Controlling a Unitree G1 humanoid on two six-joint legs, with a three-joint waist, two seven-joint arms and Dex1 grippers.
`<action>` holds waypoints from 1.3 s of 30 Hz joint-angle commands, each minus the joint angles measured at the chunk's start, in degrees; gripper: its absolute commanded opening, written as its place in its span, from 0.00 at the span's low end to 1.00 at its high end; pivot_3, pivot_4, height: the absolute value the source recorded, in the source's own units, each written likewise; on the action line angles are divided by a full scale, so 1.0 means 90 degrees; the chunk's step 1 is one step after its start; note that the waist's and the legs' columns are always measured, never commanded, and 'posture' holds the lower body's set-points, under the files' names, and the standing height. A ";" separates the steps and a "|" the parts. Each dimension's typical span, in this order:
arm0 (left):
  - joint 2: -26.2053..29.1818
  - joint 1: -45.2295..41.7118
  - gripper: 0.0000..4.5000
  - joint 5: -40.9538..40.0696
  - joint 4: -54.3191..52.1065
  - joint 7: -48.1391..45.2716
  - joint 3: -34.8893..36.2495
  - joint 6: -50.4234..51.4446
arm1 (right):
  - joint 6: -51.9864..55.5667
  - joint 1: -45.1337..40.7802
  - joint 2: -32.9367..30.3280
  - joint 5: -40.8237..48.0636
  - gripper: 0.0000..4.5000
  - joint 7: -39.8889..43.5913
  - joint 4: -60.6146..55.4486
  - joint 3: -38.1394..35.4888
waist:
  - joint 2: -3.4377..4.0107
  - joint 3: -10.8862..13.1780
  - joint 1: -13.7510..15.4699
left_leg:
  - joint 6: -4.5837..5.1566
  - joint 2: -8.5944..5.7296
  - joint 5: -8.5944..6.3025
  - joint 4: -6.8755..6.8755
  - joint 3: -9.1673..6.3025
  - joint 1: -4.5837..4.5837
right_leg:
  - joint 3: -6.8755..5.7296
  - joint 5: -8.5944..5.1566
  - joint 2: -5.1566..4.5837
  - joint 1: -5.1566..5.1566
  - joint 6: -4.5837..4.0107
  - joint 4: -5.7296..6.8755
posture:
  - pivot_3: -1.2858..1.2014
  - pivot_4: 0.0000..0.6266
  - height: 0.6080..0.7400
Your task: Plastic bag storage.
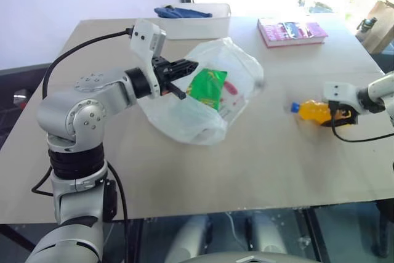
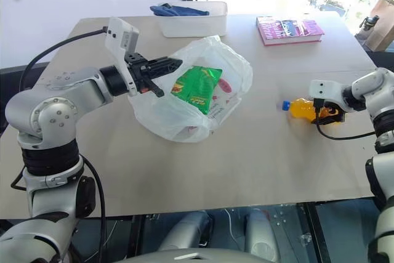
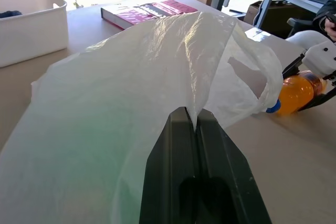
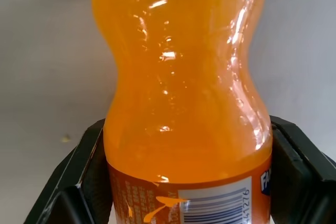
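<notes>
Centrally on a pale wooden counter (image 1: 258, 170), the plastic bag (image 1: 206, 100), thin, translucent and white with red marks, billows open with a green snack packet (image 1: 207, 88) inside. The left end effector (image 1: 184, 69) has its two black fingers pressed together, pinching the bag's rim and holding that edge up off the counter. To the right, well apart from the bag, an orange drink bottle (image 1: 313, 111) with a blue cap lies on its side. The right end effector (image 1: 345, 117) straddles the bottle's labelled end, one finger (image 4: 84, 182) at each side of it; a firm grip cannot be told. Farther back stand a white bin (image 1: 200, 23) holding blue cloth and a pink book (image 1: 292, 31).
</notes>
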 commanded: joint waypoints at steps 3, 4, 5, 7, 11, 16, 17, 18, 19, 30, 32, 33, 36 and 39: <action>0.0095 -0.0196 0.00 0.0088 -0.0046 -0.0014 -0.0094 -0.0334 | 0.2871 0.1503 -0.0718 0.1819 0.69 0.0929 -0.3825 -0.1419 | 0.0011 0.0001 0.0028 | 0.0000 0.0000 0.0000 0.0004 -0.0017 -0.0041 | -0.0017 0.0000 -0.0006 -0.0028 0.0000 -0.0014 | 0.52 0.24 1.00; 0.0146 -0.0199 0.00 0.0110 -0.0016 -0.0080 -0.0137 -0.0408 | 0.3664 0.1801 -0.0725 0.2211 0.69 0.0775 -0.4714 -0.1739 | 0.0015 0.0003 0.0010 | 0.0000 0.0001 0.0000 0.0018 -0.0028 -0.0071 | -0.0026 0.0001 -0.0016 -0.0050 -0.0001 -0.0011 | 0.52 0.24 1.00; 0.0207 -0.0221 0.00 0.0120 0.0014 -0.0176 -0.0199 -0.0461 | 0.4600 0.2113 -0.0542 0.2659 0.69 0.0387 -0.5775 -0.2125 | 0.0020 0.0006 -0.0022 | 0.0000 0.0000 0.0000 0.0021 -0.0027 -0.0080 | -0.0024 0.0001 -0.0021 -0.0062 -0.0002 -0.0008 | 0.52 0.24 1.00; 0.0295 -0.0268 0.00 0.0081 0.0061 -0.0365 -0.0273 -0.0545 | 0.6147 0.2505 -0.0034 0.3197 0.69 -0.0463 -0.7326 -0.2599 | 0.0023 0.0007 -0.0098 | 0.0000 0.0000 0.0000 0.0020 -0.0026 -0.0089 | -0.0019 0.0002 -0.0025 -0.0076 -0.0002 0.0006 | 0.52 0.24 1.00; 0.0539 -0.0371 0.00 0.0131 0.0208 -0.0787 -0.0519 -0.0656 | 0.7822 0.2567 0.1046 0.3752 0.69 -0.1675 -0.8785 -0.2514 | 0.0022 0.0006 -0.0047 | -0.0002 0.0000 0.0001 0.0028 -0.0024 -0.0078 | -0.0008 0.0003 -0.0023 -0.0078 -0.0004 0.0035 | 0.52 0.24 1.00; 0.0638 -0.0352 0.00 0.0270 0.0306 -0.1048 -0.0773 -0.0919 | 0.8066 0.2011 0.2010 0.3593 0.69 -0.2806 -0.8423 -0.1756 | 0.0021 0.0007 0.0027 | -0.0001 -0.0018 0.0001 0.0052 -0.0026 -0.0081 | -0.0009 0.0004 -0.0029 -0.0073 -0.0005 0.0045 | 0.52 0.24 1.00; 0.0637 -0.0346 0.00 0.0274 0.0294 -0.1065 -0.0788 -0.0935 | 0.8080 0.1880 0.2198 0.3584 0.69 -0.3005 -0.8183 -0.1697 | 0.0021 0.0008 0.0042 | -0.0001 -0.0021 0.0001 0.0054 -0.0030 -0.0085 | -0.0014 0.0004 -0.0030 -0.0073 -0.0005 0.0044 | 0.52 0.24 1.00; 0.0631 -0.0349 0.00 0.0268 0.0291 -0.1070 -0.0787 -0.0937 | 0.8060 0.1781 0.2315 0.3587 0.69 -0.3120 -0.8004 -0.1623 | 0.0020 0.0008 0.0057 | -0.0001 -0.0021 0.0001 0.0054 -0.0032 -0.0087 | -0.0016 0.0004 -0.0030 -0.0074 -0.0005 0.0042 | 0.52 0.24 1.00; 0.0623 -0.0358 0.00 0.0263 0.0290 -0.1067 -0.0787 -0.0932 | 0.8138 0.1647 0.2519 0.3634 0.69 -0.3274 -0.7794 -0.1626 | 0.0020 0.0008 0.0058 | -0.0001 -0.0020 0.0001 0.0053 -0.0034 -0.0086 | -0.0019 0.0004 -0.0030 -0.0074 -0.0005 0.0040 | 0.52 0.24 1.00; 0.0906 0.0030 0.00 0.0438 -0.0310 -0.1393 -0.1120 -0.1345 | 0.9672 0.0413 0.4889 0.4480 0.69 -0.4702 -0.6088 -0.2974 | 0.0021 0.0008 -0.0165 | -0.0002 -0.0016 0.0002 0.0046 -0.0036 -0.0085 | -0.0016 0.0004 -0.0029 -0.0081 -0.0006 0.0049 | 0.52 0.24 1.00; 0.0899 0.0081 0.00 0.0397 -0.0385 -0.1414 -0.1093 -0.1349 | 0.9625 0.0264 0.5126 0.4548 0.69 -0.4819 -0.5732 -0.3056 | 0.0021 0.0008 -0.0198 | -0.0003 -0.0015 0.0002 0.0047 -0.0038 -0.0085 | -0.0018 0.0004 -0.0028 -0.0080 -0.0006 0.0050 | 0.52 0.24 1.00; 0.0878 0.0096 0.00 0.0351 -0.0410 -0.1422 -0.1066 -0.1330 | 0.9567 0.0191 0.5296 0.4567 0.69 -0.4931 -0.5507 -0.3154 | 0.0021 0.0008 -0.0204 | -0.0003 -0.0016 0.0002 0.0047 -0.0038 -0.0085 | -0.0018 0.0004 -0.0028 -0.0080 -0.0007 0.0049 | 0.52 0.24 1.00; 0.0799 0.0099 0.00 0.0319 -0.0388 -0.1345 -0.0989 -0.1292 | 0.8797 0.0007 0.5911 0.4488 0.80 -0.5217 -0.4530 -0.3259 | 0.0022 0.0007 -0.0248 | -0.0002 -0.0016 0.0002 0.0047 -0.0037 -0.0084 | -0.0017 0.0004 -0.0026 -0.0080 -0.0007 0.0050 | 0.52 0.24 1.00; 0.0765 0.0081 0.00 0.0186 -0.0364 -0.1304 -0.0839 -0.1191 | 0.7637 -0.0033 0.6488 0.4372 0.99 -0.5378 -0.3824 -0.3193 | 0.0022 0.0007 -0.0318 | -0.0003 -0.0015 0.0002 0.0045 -0.0034 -0.0081 | -0.0011 0.0004 -0.0026 -0.0083 -0.0006 0.0053 | 0.52 0.24 1.00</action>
